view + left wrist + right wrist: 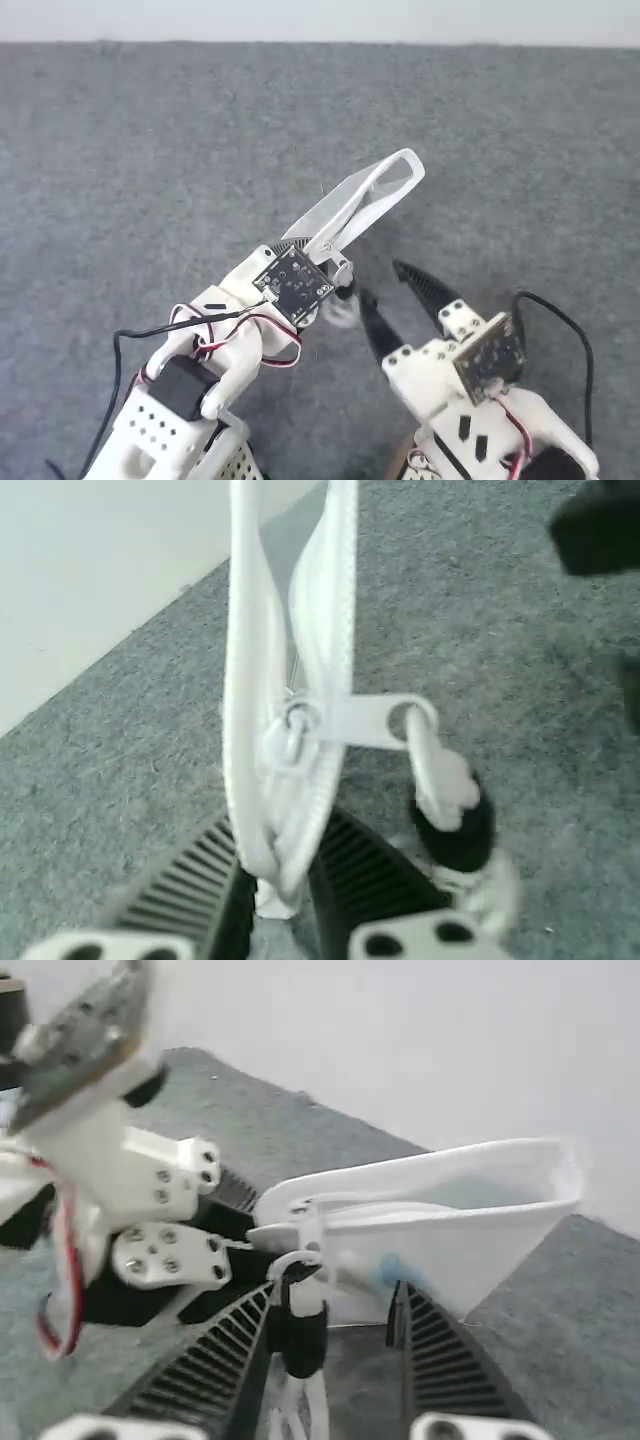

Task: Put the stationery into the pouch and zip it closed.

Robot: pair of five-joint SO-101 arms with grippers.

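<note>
Pouch (365, 200) is held off the table (120, 150) by its slider end, pinched fast in the left gripper (280, 860) as an anchor, while the right gripper (335, 1310), jaws spread, is set beside that end just short of the pull cord (293, 1272), seemingly ready for zipping.

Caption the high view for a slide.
Left gripper holds a white zippered pouch over grey carpet; right gripper open alongside.

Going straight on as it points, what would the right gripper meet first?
Probably the pouch held up by the left gripper, ahead between the right gripper's open fingers. The zip pull hanging by one finger may touch first; depth unclear.
</note>
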